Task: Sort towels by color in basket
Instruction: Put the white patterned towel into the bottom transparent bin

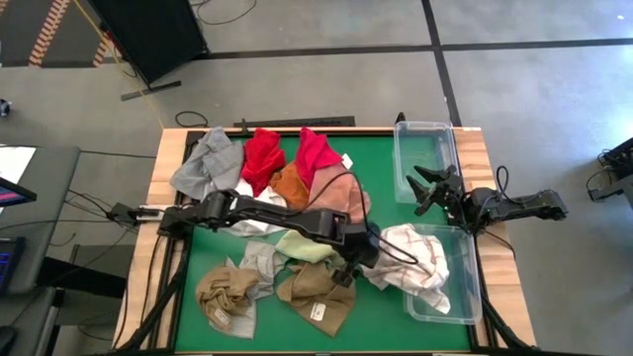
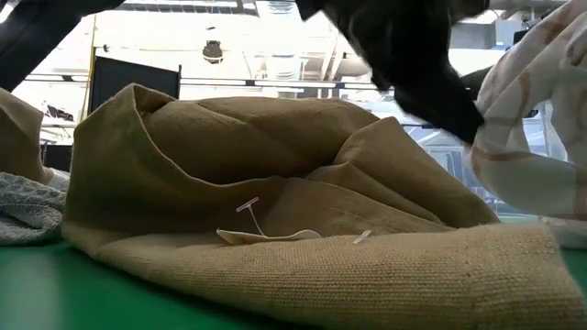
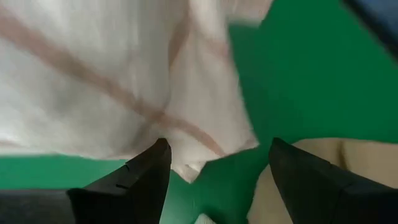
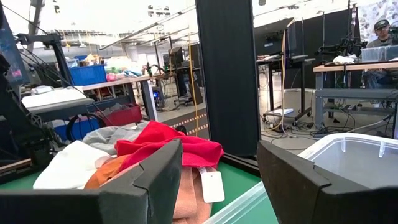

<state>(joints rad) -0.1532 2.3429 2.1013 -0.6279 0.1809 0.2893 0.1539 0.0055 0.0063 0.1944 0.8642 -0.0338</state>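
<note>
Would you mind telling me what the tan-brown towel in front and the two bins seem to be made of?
The tan-brown towel looks like coarse woven cloth, matte, with a visible grainy weave and soft folds. The two bins look like clear hard plastic, glossy: the table shows through their walls.

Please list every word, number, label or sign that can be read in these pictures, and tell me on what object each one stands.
No text can be read in any view.
White tag on the red towel: appears blank.
Small tag on the tan-brown towel: too small to read.
Tag on the same towel, low view: no print visible.
</note>
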